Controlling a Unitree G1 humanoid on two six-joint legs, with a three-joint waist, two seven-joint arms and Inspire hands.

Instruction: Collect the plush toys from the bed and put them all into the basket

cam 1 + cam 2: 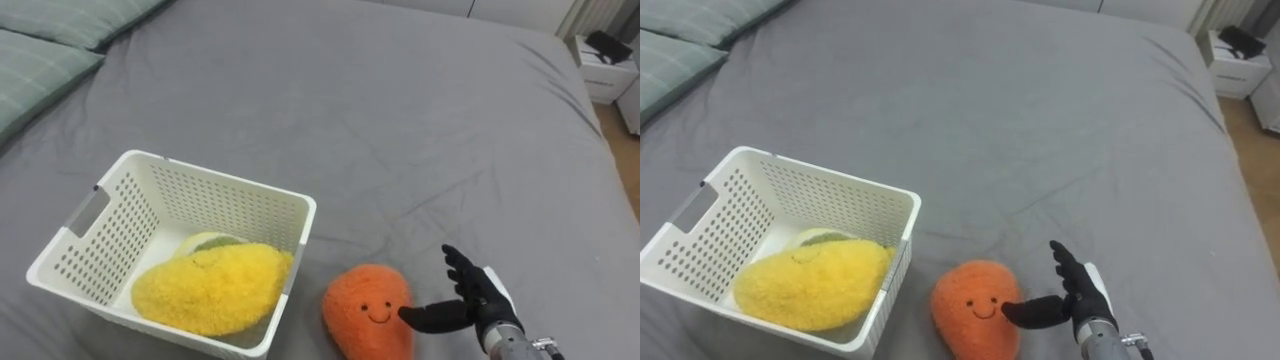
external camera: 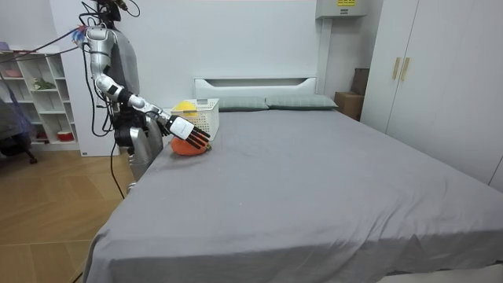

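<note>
1. While the right hand [image 1: 475, 295] is hovering at the near right with its fingers straight and spread, I am reading that wide opening as deliberate, sized for a bulky soft thing. It is gripping nothing.
2. Its thumb is pointing left at the orange plush toy [image 1: 368, 305], and the tip is reaching the toy's right flank. I cannot tell whether it is pressing in.
3. The orange toy is lying on the grey bed [image 1: 400, 120] at the near edge, just right of the white basket [image 1: 220, 178] and outside it. In my judgement this is the piece I am collecting now.
4. The basket is sitting at the near left, close beside the toy, which I take as keeping the carry short. A yellow plush toy [image 1: 210, 288] is already resting inside, on top of something pale green and white [image 1: 205, 243] that I cannot identify.
5. The orange toy is looking rounded and fuzzy, narrowing toward its near end. Its small smile and two dot eyes are facing up at me. I am expecting it to squash under the fingers, so a deep, enclosing hold should be suiting it better than a fingertip pinch.
6. In the room view the robot is standing at the bed's side near the pillows [image 1: 40, 60], stretching its arm over the mattress.
</note>
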